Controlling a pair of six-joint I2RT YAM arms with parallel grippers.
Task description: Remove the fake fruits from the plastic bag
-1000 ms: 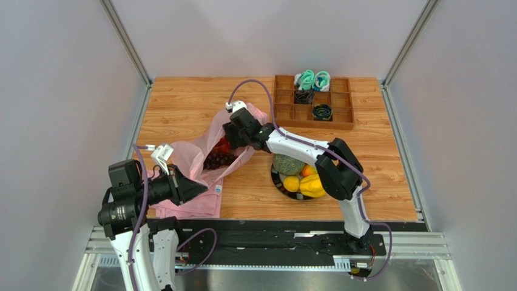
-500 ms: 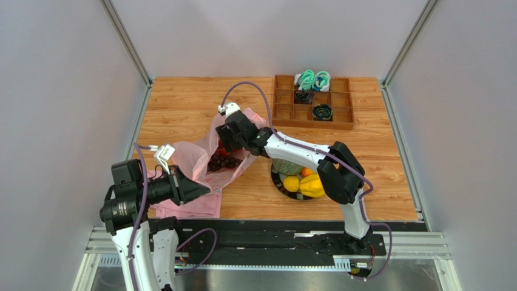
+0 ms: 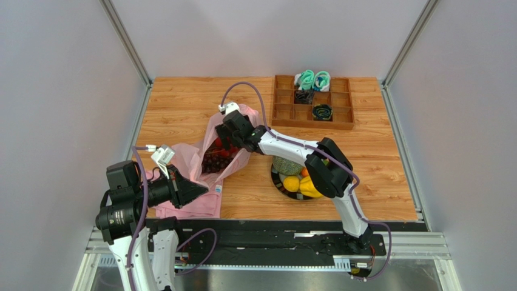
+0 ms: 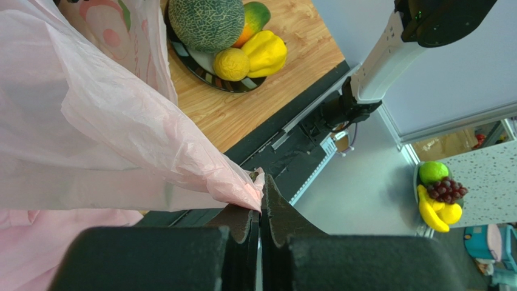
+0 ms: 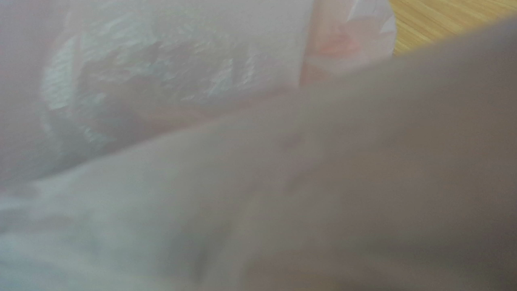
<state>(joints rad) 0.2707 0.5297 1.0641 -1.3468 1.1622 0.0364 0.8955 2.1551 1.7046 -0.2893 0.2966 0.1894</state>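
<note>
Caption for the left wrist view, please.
Left fingers pinch an edge of the pink plastic bag; melon, lemon and yellow lobed piece sit on a plate beyond.

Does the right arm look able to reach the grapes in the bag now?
Probably yes: the left fingers pinch the plastic bag's rim, its mouth gapes, and the right arm reaches into it just short of the grapes. Loose film blankets its wrist camera, though.

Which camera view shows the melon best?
The left wrist view: the melon is close, its net pattern plain. In the top external view it is small, partly behind the right arm. The right wrist view shows only the blurred plastic bag.
</note>
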